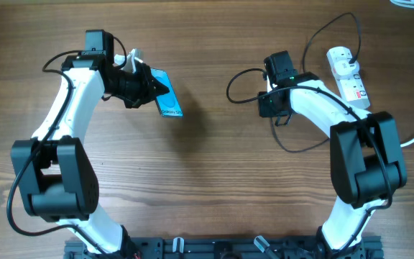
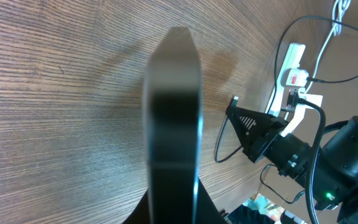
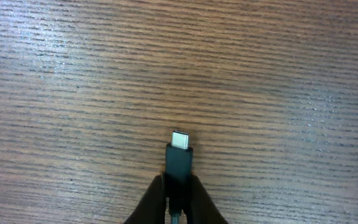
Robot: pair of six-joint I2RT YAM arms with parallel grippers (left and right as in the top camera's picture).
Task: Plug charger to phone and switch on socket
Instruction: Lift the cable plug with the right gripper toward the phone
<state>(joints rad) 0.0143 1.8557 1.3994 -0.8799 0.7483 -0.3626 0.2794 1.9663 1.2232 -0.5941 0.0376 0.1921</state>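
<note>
**Ana:** Where does everything sit?

**Ben:** From overhead, the phone [image 1: 169, 99] is at about ten o'clock. The left claw [image 1: 155, 90] is clamped on it, and it seems to be lifted off the table [image 1: 207, 187]. The socket [image 1: 348, 75] lies at two o'clock, close to the table's right edge. The right claw [image 3: 179, 194] is pinched on the charger [image 3: 179, 158], with the metal tip poking out beyond the fingers.

**Ana:** How will they handle?

**Ben:** The phone looks rigid, light and smooth. I'd expect it to slip or twist in the grip if the plug pushes off-axis. The cable is thin and limp. Only the black housing behind the tip is stiff, and that is where the claw has it, which I judge the right hold.

**Ana:** Room to move?

**Ben:** There is bare table between the two claws, and from the right claw the phone lies at nine o'clock. Slack cable loops around the right arm and could snag. The socket sits near the edge, so a press on its switch should come from above rather than sideways.
</note>
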